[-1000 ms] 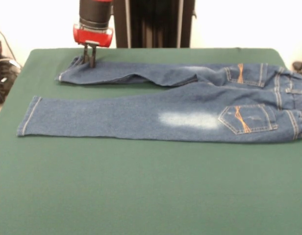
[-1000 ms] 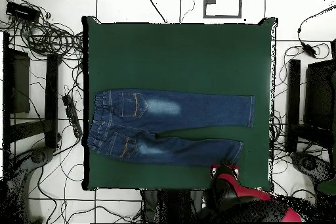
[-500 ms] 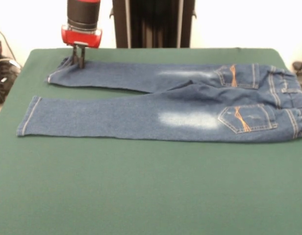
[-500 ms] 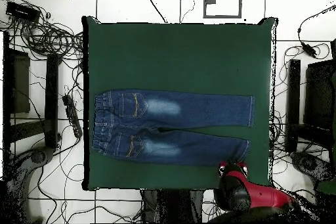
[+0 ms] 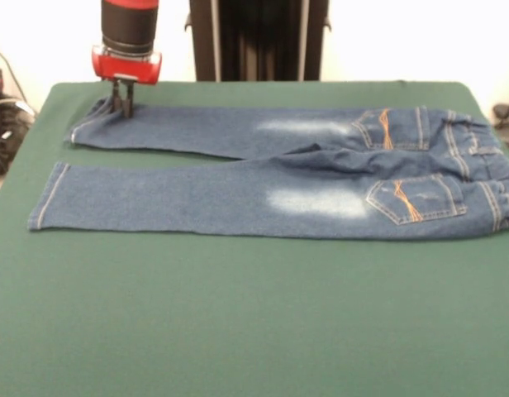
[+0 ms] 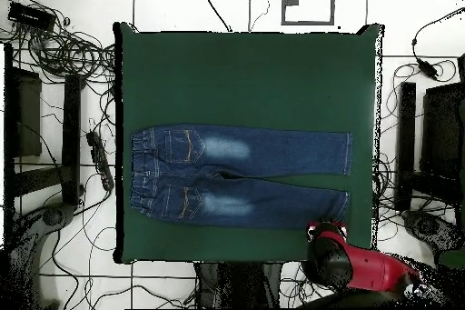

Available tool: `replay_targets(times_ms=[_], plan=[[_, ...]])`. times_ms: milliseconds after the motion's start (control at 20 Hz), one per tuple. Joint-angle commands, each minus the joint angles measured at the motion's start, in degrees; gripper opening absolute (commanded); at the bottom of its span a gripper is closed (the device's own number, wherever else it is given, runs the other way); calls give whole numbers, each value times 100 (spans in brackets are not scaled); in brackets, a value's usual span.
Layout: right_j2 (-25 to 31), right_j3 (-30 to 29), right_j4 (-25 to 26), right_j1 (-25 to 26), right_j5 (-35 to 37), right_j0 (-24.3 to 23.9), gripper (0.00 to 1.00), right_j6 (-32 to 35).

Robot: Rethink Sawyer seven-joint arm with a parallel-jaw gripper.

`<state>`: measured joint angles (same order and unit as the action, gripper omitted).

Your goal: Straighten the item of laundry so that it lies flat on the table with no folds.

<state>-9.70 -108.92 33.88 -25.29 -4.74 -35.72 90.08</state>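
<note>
Since the earlier frames, the far leg of the jeans [image 5: 287, 169] has been drawn further toward the table's left end in the front view, and its folds have been smoothed out. That leg's cuff is pinched between the closed fingers of the gripper [image 5: 121, 102]. Both legs are laid nearly parallel on the green table [image 5: 238, 314], back pockets upward. A slight crease is seen at the crotch.
</note>
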Motion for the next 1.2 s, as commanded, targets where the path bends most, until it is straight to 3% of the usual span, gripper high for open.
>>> replay_targets(times_ms=[50, 100, 350, 800, 1200], plan=[[882, 1306, -188, 493, 829, -152, 0, 237], [920, 1298, -151, 485, 873, -170, 100, 257], [996, 1013, -551, 392, 1334, -175, 100, 537], [649, 550, -869, -608, 2349, 419, 100, 594], [796, 541, -1036, -674, 2758, 468, 100, 549]])
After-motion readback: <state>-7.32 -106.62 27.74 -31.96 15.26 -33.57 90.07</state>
